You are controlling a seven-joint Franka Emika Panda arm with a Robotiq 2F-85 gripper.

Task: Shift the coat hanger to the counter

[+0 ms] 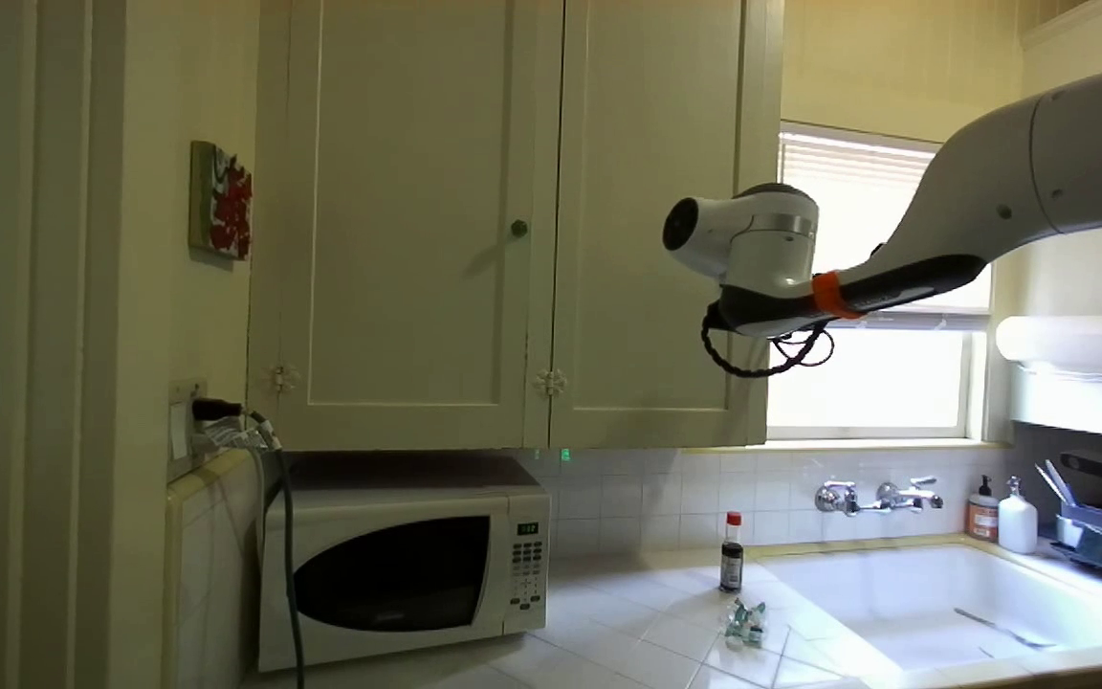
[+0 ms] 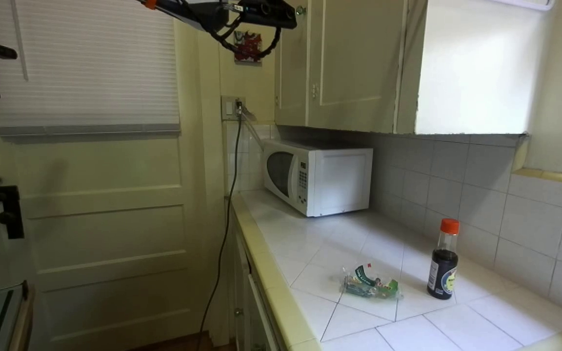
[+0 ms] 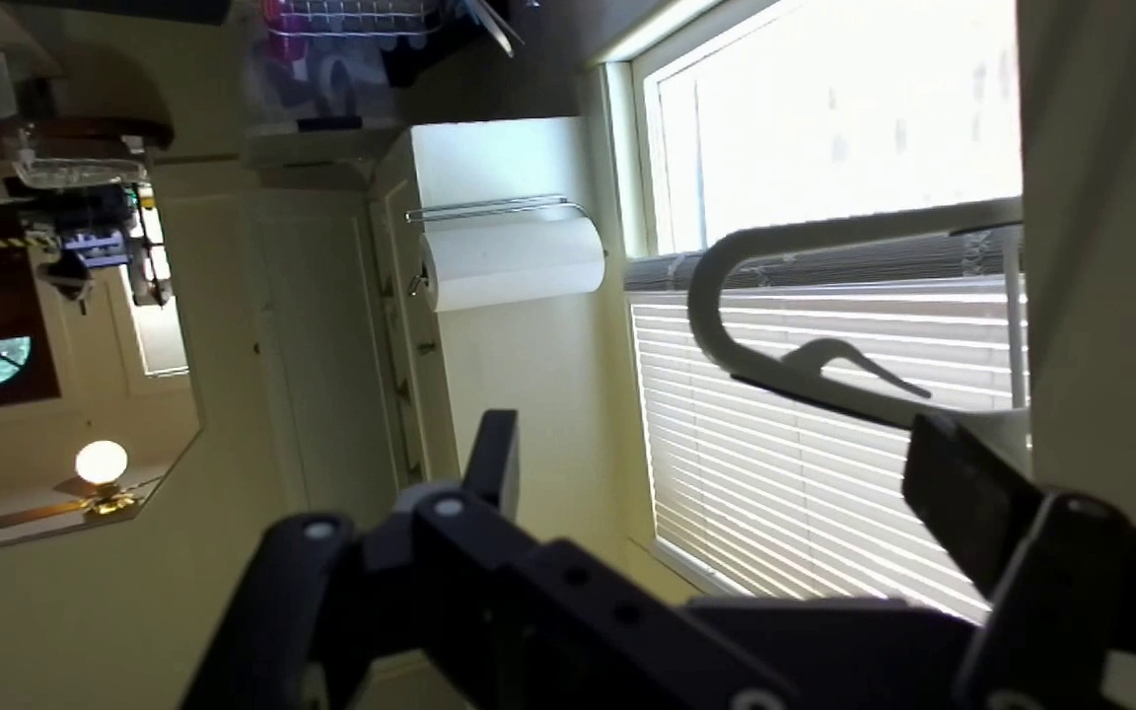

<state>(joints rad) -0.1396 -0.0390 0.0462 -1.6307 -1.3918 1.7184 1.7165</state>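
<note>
The pale coat hanger (image 3: 706,306) shows in the wrist view against the window blinds. Its right part is cut off at the cupboard edge. In an exterior view only a low bit of the hanger (image 2: 530,4) shows at the top edge, by the cupboard's side. My gripper (image 3: 726,468) is open and empty, its fingers wide apart. The right finger overlaps the hanger's long bar in the picture; I cannot tell if they touch. The gripper's fingers do not show in either exterior view. The pale tiled counter (image 1: 618,622) lies below the cupboards and shows in both exterior views (image 2: 305,243).
White cupboards (image 1: 407,211) hang over the counter beside the arm. On the counter stand a microwave (image 1: 398,565), a red-capped sauce bottle (image 2: 442,268) and a crumpled plastic packet (image 2: 369,285). A sink (image 1: 934,603) adjoins it. A paper towel roll (image 3: 519,261) hangs beyond the window.
</note>
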